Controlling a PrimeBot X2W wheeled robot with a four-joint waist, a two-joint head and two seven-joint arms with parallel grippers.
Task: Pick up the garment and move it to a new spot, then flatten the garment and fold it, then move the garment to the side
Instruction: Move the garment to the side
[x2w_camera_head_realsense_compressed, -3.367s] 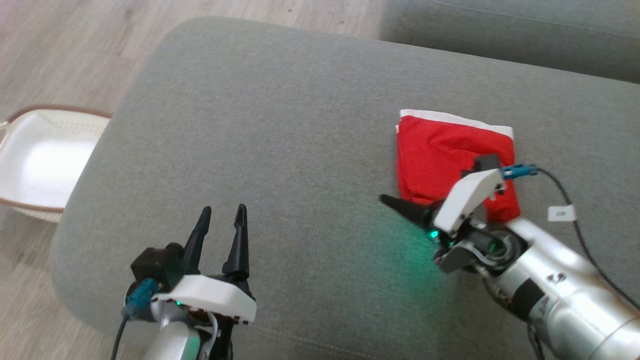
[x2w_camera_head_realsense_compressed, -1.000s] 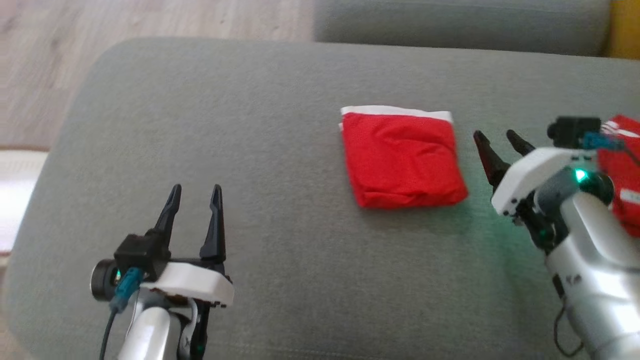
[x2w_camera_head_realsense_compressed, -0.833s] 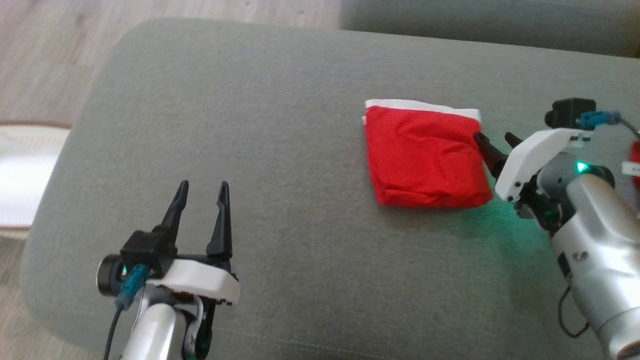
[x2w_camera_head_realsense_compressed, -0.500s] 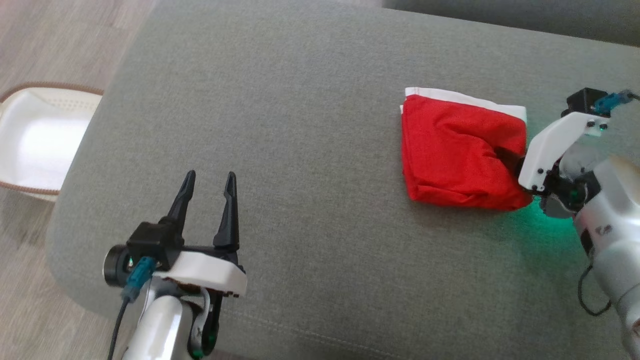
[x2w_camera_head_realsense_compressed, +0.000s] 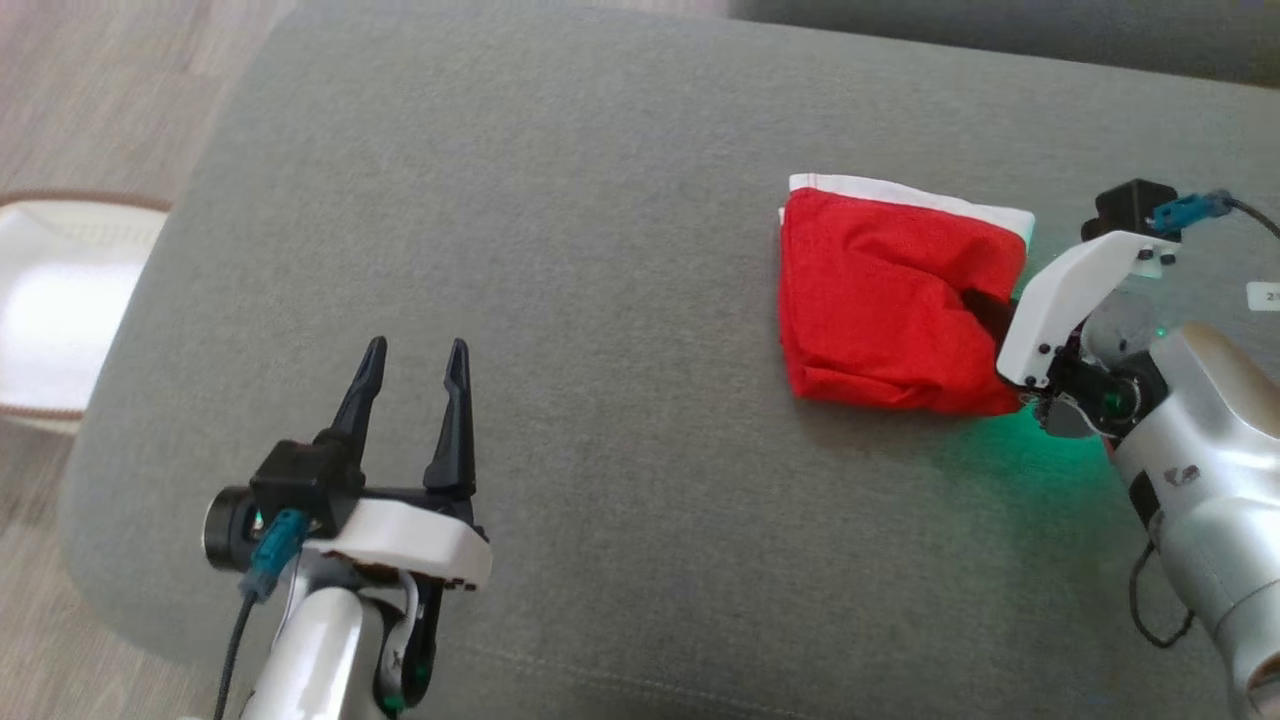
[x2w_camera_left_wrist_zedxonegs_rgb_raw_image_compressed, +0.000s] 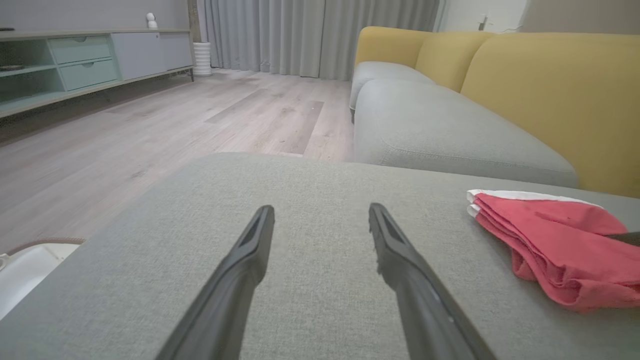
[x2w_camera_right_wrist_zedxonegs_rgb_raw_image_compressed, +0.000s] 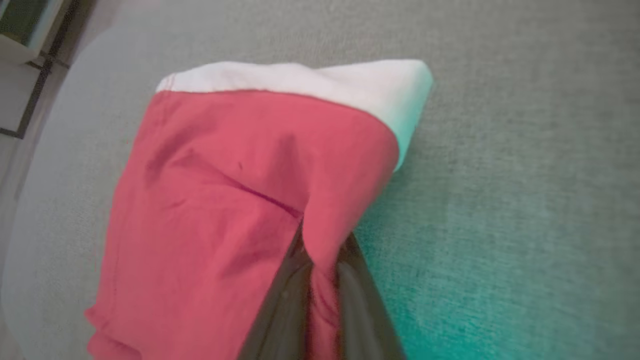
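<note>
A fold at the right edge of the garment (x2w_camera_head_realsense_compressed: 880, 290) was pinched between the closed fingers of the right gripper (x2w_camera_right_wrist_zedxonegs_rgb_raw_image_compressed: 322, 257). The rest of the red, white-banded garment was left lying folded on the right part of the cushion (x2w_camera_head_realsense_compressed: 600, 200). The fingers of the left gripper (x2w_camera_head_realsense_compressed: 415, 350) were held wide apart above the cushion's near left part, well apart from the garment.

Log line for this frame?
right gripper: shut on red garment | left gripper: open, idle | state: folded, on grey cushion
</note>
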